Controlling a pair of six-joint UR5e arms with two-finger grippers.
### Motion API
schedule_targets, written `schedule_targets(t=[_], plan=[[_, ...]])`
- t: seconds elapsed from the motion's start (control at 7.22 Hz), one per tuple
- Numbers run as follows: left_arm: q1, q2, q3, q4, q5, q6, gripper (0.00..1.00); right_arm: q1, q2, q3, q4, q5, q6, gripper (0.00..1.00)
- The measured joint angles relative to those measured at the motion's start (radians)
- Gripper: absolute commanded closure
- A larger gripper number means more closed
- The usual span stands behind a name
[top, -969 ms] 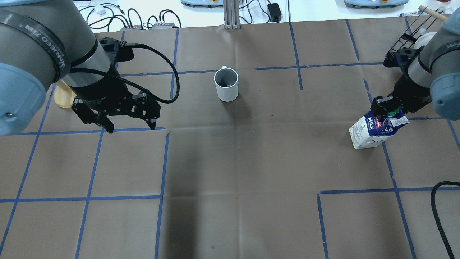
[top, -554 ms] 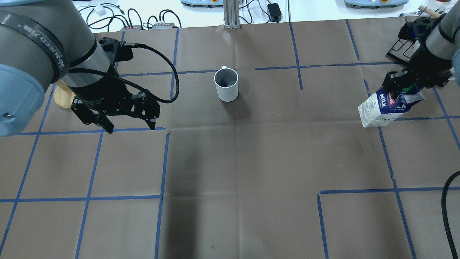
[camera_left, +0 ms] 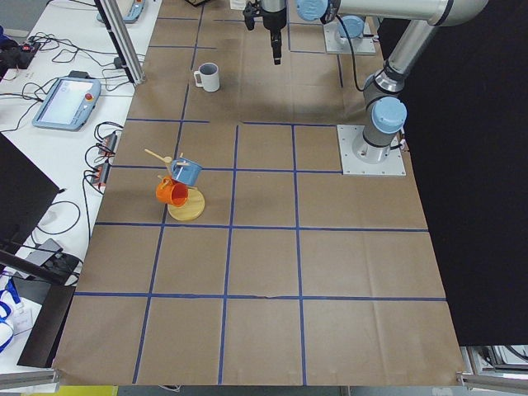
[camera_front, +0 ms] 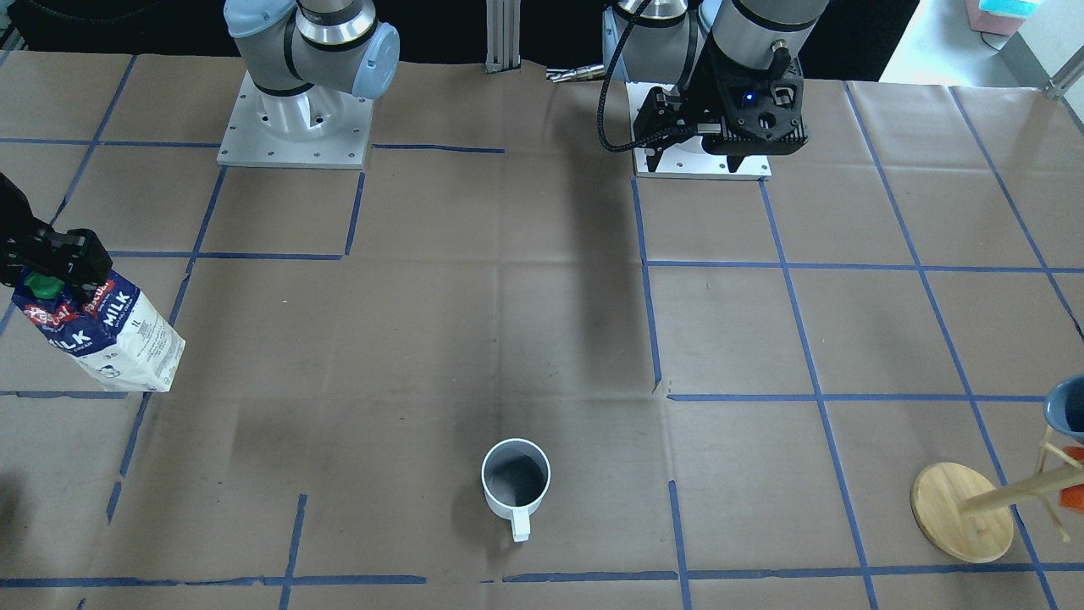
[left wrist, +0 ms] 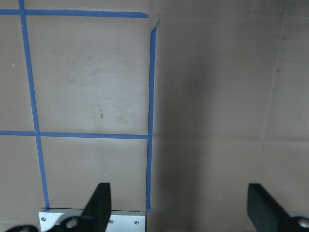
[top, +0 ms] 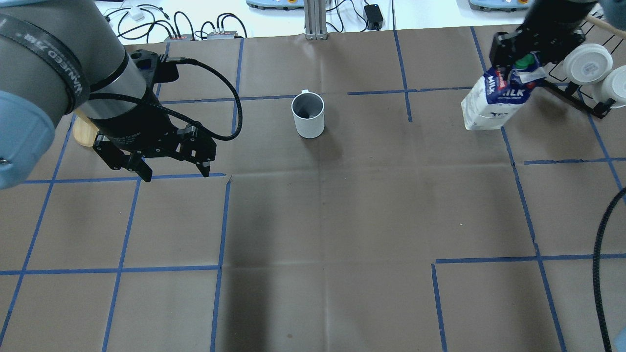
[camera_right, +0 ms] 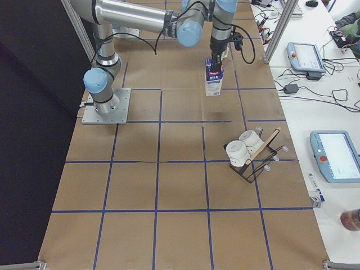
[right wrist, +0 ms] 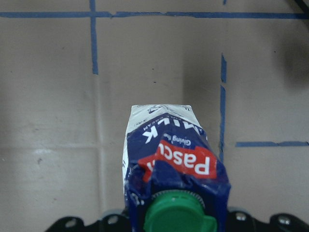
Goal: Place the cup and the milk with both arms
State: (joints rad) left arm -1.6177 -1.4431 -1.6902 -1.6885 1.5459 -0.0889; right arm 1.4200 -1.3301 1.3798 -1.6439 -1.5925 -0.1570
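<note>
The white cup stands upright at the table's far middle, its handle pointing away from the robot; it also shows in the front view and the left view. My right gripper is shut on the gabled top of the milk by its green cap and holds the carton off the table at the far right. The milk also shows in the front view, the right view and the right wrist view. My left gripper is open and empty above the paper, left of the cup and nearer the robot.
A wooden mug stand with a blue and an orange mug is at the far left, partly behind my left arm. A black wire rack with white cups sits just right of the held milk. Blue tape lines cross the brown paper.
My right gripper has carried the milk away from the robot, toward the table's far right corner. The left gripper has barely moved and stays open.
</note>
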Motion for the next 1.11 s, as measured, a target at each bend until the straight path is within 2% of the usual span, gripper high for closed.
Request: schedule_targets(t=[0.28, 0.69, 1.11], plan=[[0.000, 0.000, -0.002, -0.001, 0.000, -0.003, 0.00, 0.131, 0.151, -0.181, 0.019, -0.004, 0.126, 0.54], [0.000, -0.005, -0.005, 0.005, -0.003, -0.005, 0.00, 0.268, 0.361, -0.429, 0.071, 0.005, 0.295, 0.54], [0.000, -0.004, -0.011, 0.004, -0.002, -0.004, 0.00, 0.334, 0.508, -0.593, 0.079, 0.008, 0.396, 0.53]])
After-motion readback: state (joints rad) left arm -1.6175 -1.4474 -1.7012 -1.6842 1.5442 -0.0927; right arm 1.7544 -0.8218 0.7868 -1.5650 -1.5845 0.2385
